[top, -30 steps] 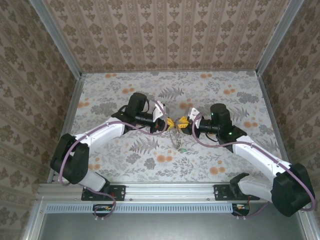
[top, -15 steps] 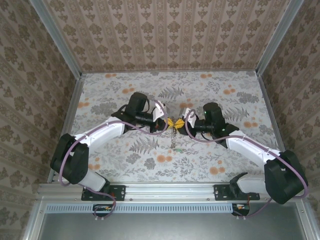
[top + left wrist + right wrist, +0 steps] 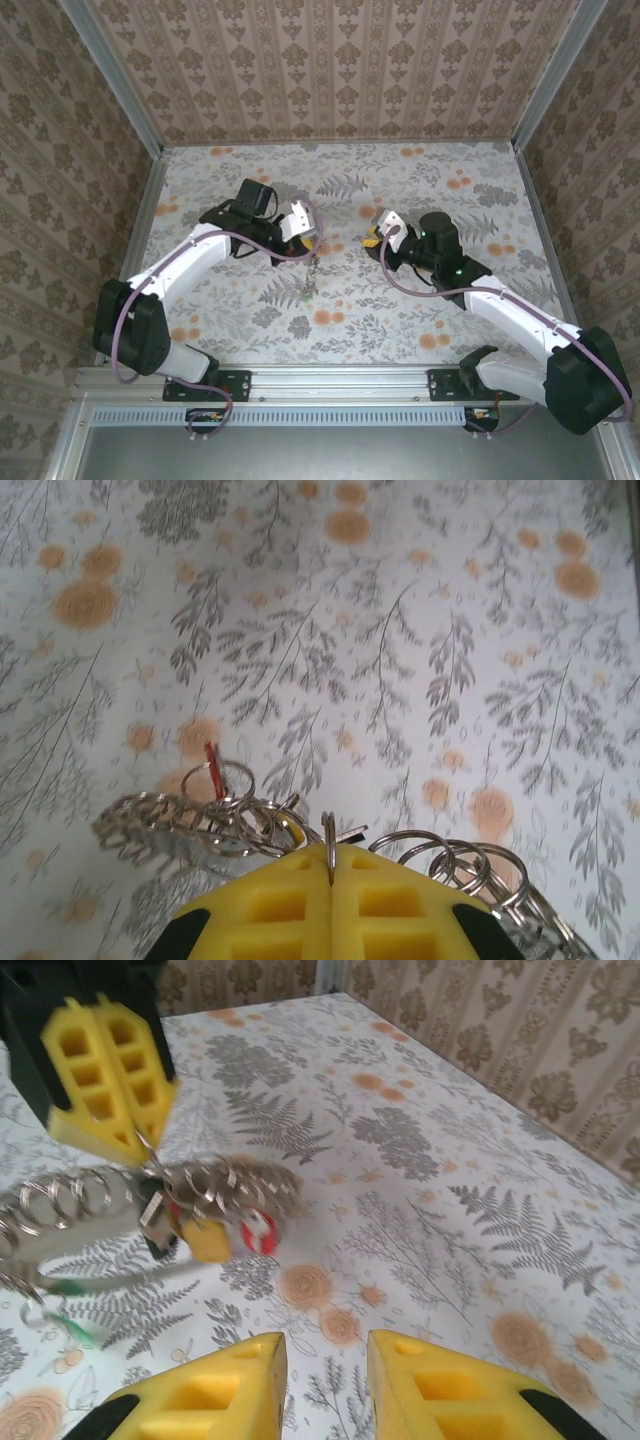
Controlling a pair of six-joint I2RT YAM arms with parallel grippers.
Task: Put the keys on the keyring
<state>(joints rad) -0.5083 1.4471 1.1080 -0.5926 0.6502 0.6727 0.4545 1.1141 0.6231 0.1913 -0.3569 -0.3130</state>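
My left gripper [image 3: 314,243] is shut, and its yellow pads [image 3: 290,905] pinch the thin wire of the keyring [image 3: 329,832] edge-on. A bunch of small metal rings and keys [image 3: 307,278] hangs from it above the table. The left wrist view shows a red key [image 3: 212,770] among the rings. From the right wrist, the left gripper [image 3: 140,1145] holds the keyring [image 3: 205,1182], with a red-headed key [image 3: 258,1232], a yellow-headed one [image 3: 207,1241] and a green one [image 3: 72,1328] dangling. My right gripper [image 3: 368,241] [image 3: 326,1360] stands open and empty, apart from the bunch to its left.
The table top [image 3: 430,190] is a flowered white cloth, closed in by patterned walls [image 3: 330,70] at the back and both sides. A metal rail [image 3: 330,380] runs along the near edge between the arm bases.
The grippers, tip to tip at the keyring before, have parted. The left arm swung left with the keyring and keys in its grip. The right gripper opened and drew back right.
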